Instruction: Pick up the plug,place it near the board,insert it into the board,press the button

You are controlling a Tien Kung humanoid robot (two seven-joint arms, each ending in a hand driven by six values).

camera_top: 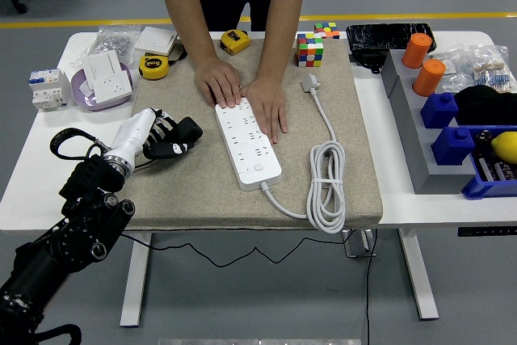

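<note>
At far left, on the white table (32, 175): a small breaker (47, 89), a purple dish (90, 96) with a white socket. Left hand (157, 139) over the mat's (242, 191) left edge, fingers curled around the black plug (182, 132), just above the fabric. At centre, the white board (248, 141) lying flat, pinned by a person's two hands (242, 94) at its far end. To the right, coiled white cable (327, 191), colour cube (309, 48), orange cylinders (424, 62), blue bins (477, 147).
</note>
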